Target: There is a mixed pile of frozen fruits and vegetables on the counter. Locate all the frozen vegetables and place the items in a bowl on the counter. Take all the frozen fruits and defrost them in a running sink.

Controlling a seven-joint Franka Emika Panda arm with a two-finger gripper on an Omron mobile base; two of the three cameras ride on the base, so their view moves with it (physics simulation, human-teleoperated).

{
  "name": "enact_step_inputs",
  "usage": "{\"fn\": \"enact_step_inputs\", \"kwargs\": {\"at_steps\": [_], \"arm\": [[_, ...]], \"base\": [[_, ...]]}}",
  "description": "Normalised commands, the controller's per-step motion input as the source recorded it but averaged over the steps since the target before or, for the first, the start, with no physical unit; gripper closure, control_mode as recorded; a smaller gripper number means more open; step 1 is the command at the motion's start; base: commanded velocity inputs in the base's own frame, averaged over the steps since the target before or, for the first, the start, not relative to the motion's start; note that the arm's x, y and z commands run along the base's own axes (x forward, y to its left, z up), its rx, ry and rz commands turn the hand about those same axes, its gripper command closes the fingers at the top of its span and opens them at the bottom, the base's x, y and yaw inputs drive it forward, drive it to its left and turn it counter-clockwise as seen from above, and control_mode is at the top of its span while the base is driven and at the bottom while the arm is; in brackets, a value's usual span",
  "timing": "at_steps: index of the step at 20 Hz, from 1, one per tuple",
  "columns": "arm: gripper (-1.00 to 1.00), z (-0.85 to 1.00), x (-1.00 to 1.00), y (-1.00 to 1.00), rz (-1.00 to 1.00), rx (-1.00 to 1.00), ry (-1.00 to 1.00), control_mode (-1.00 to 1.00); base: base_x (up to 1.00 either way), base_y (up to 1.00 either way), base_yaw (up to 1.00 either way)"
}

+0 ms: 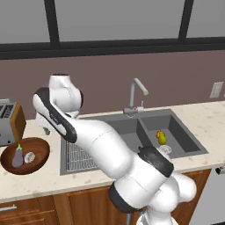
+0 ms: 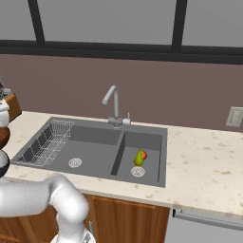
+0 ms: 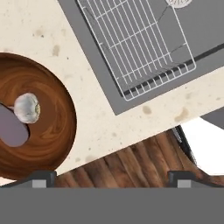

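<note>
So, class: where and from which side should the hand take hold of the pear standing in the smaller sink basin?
Grip the pear across its broad yellow-green belly, coming straight down from above: it stands upright by the drain, with the sink walls blocking sideways approaches.

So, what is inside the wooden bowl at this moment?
The wooden bowl holds a purple eggplant and a whitish bulb, side by side. In the hand view, the eggplant runs off the picture's edge.
</note>
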Motion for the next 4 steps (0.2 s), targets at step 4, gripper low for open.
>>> {"fn": "enact_step_inputs", "kwargs": {"at_steps": [4], "arm": [[-1.00, 0.07, -0.11, -0.48, -0.05, 0.10, 0.03, -1.00]], "base": [[0.00, 0.00, 0.00]]}}
